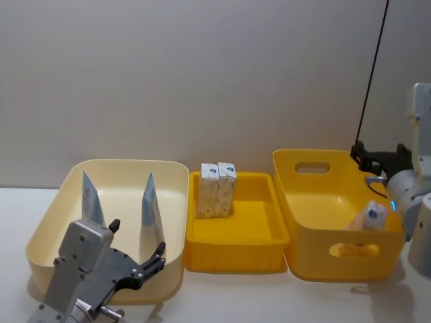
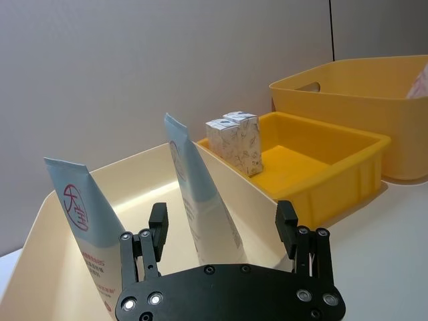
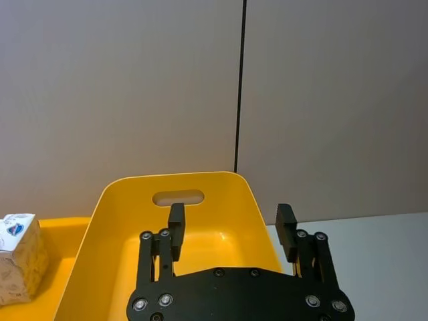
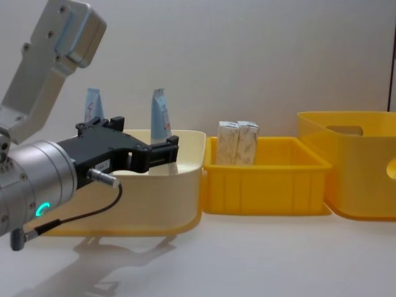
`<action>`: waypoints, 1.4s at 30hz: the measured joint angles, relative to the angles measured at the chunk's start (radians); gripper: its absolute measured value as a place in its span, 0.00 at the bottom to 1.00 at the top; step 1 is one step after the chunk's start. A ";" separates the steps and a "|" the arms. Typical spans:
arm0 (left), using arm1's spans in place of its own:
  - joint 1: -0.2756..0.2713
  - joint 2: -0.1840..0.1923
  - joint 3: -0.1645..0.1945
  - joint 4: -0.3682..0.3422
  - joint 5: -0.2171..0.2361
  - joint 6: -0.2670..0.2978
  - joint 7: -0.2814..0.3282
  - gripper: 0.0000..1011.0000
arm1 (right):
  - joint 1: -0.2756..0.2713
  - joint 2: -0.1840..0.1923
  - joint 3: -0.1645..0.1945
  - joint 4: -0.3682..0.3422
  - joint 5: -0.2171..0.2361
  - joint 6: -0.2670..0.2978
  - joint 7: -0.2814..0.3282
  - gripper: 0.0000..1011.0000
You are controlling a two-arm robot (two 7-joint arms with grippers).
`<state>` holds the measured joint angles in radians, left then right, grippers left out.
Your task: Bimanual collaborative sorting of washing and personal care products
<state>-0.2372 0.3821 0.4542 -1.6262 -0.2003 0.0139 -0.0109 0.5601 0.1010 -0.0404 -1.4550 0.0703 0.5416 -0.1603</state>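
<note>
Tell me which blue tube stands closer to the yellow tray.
The tube on the robot's right; the other tube stands farther left in the cream bin.

Light: bright, even and diffuse, apparently from overhead; no hard glare anywhere. The grey wall [image 1: 202,81] is uniformly lit.

Shadows: the desk [image 4: 247,260] carries only soft ones. There is a faint, blurry-edged patch beneath the left arm [image 4: 37,179], and thin dark bands under the cream bin [image 4: 161,204] and the yellow tray [image 4: 266,185].

Quality: the white pack [image 1: 370,217] in the deep yellow bin [image 1: 303,202] looks washed out and soft-edged. The blue ring lamp [image 4: 41,210] on the left arm glows.
</note>
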 joint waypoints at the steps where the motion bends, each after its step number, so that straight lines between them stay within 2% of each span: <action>1: 0.000 0.000 0.000 0.000 0.000 0.000 0.000 0.99 | 0.002 0.001 0.001 0.005 0.000 0.001 0.001 0.85; 7: 0.000 0.000 0.000 0.000 0.000 0.000 0.000 0.99 | 0.007 0.002 0.003 0.020 -0.001 0.004 0.003 0.99; 23: -0.002 -0.001 -0.001 -0.001 -0.001 0.003 -0.004 0.99 | 0.013 0.004 0.006 0.038 -0.003 0.008 0.005 0.99; 42: -0.040 -0.026 -0.011 0.025 -0.020 0.055 -0.039 0.99 | 0.015 0.005 0.007 0.043 -0.003 0.010 0.006 0.99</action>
<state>-0.2769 0.3560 0.4432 -1.6009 -0.2202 0.0693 -0.0501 0.5752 0.1057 -0.0333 -1.4125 0.0675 0.5511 -0.1545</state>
